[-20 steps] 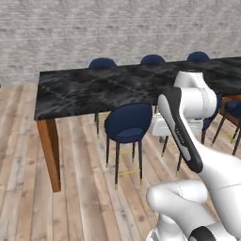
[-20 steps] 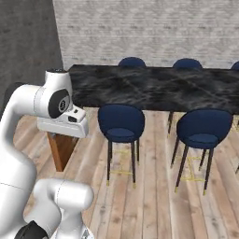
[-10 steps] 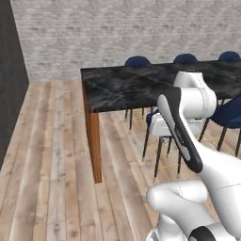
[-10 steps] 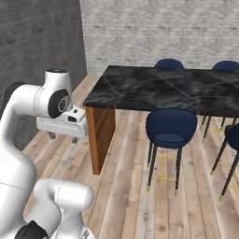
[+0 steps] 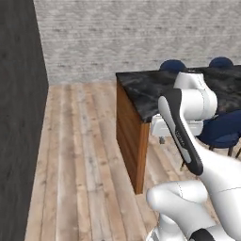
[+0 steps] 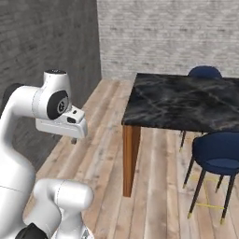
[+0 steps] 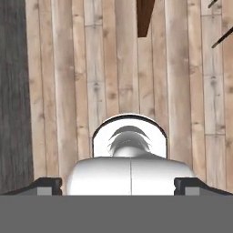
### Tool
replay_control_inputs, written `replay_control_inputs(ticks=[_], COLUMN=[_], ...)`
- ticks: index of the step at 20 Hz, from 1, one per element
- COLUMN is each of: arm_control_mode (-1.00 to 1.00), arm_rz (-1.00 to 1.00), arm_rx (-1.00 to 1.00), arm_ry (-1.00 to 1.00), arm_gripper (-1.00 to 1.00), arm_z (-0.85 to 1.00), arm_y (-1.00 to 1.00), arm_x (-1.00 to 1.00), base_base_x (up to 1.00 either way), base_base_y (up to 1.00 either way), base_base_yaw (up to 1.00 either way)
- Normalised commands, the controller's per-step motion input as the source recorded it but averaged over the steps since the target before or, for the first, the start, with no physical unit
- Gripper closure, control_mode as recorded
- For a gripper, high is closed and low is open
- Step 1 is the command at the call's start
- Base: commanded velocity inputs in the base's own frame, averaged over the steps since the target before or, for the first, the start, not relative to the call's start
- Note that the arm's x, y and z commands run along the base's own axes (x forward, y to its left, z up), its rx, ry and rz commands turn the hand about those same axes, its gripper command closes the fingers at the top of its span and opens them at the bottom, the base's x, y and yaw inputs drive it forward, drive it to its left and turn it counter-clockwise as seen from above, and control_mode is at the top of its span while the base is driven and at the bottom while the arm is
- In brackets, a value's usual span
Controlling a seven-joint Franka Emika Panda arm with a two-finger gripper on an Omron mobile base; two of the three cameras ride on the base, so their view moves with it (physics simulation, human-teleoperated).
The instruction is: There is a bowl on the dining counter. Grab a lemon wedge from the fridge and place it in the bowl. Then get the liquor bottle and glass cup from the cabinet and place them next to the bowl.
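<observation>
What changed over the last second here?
The base moved sideways to the left, so both base views shifted: the dining counter slid right until its wooden end panel faces the camera, and a dark wall came in at left. The hand stayed open and empty, arm pose unchanged.

Dining counter [image 6: 186, 100]: glossy black marble top, thin white veins, smooth; sides warm-brown wood [image 5: 132, 136], satin, visible grain. Sits ahead of the pincer [image 7: 118, 184] and off to one side. Floor [image 7: 118, 68] straight below the pincer: light wood planks, matt, knots and seams showing. Far wall [image 5: 141, 33] beyond the counter: pale grey brick, rough, matt. Side wall [image 5: 19, 117]: dark grey, matt, faint brick texture. Chairs [image 6: 217, 151]: navy upholstery, looks like soft cloth, on thin dark legs with brass-coloured tips.
</observation>
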Motion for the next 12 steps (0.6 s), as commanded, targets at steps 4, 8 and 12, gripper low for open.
replay_control_inputs(ticks=[4, 8, 12], arm_control_mode=[1.0, 1.0, 1.0], arm_rz=[0.0, 0.0, 0.0], arm_rx=[0.0, 0.0, 0.0], arm_ry=[0.0, 0.0, 0.0], arm_gripper=[-1.0, -1.0, -1.0], arm_z=[0.0, 0.0, 0.0], arm_y=[0.0, 0.0, 0.0], arm_x=[0.0, 0.0, 0.0], base_base_x=[0.98, 1.0, 1.0], base_base_y=[1.0, 0.98, 0.79], base_base_yaw=[0.0, 0.0, 0.0])
